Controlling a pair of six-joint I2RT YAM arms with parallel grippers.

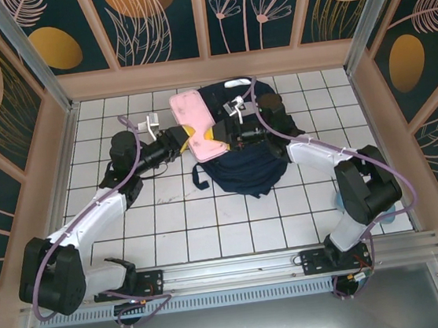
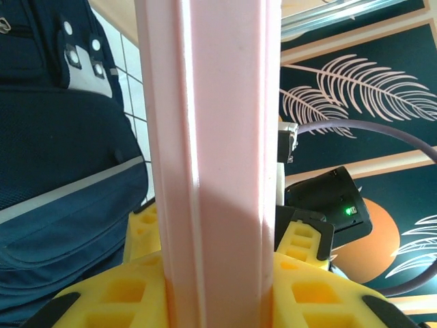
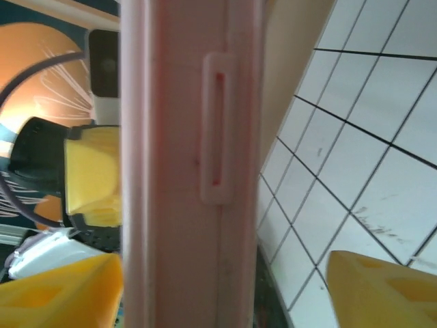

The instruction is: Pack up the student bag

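Note:
A flat pink plastic case point(image 1: 197, 123) hangs tilted over the left part of the navy student bag point(image 1: 247, 169), which lies on the white tiled table. My left gripper point(image 1: 187, 140) is shut on the case's near end; in the left wrist view its yellow pads point(image 2: 130, 287) press both sides of the pink case point(image 2: 212, 137), with the bag point(image 2: 61, 150) to the left. My right gripper point(image 1: 228, 139) stands open around the same case point(image 3: 184, 171). One of its fingers point(image 3: 61, 287) lies against the case and the other is well apart.
White tiles point(image 1: 209, 213) stretch in front of the bag. Wooden-framed patterned walls point(image 1: 208, 66) close the back and sides. A metal rail point(image 1: 231, 269) runs along the near edge. A pale blue object point(image 1: 338, 196) peeks out beside the right arm.

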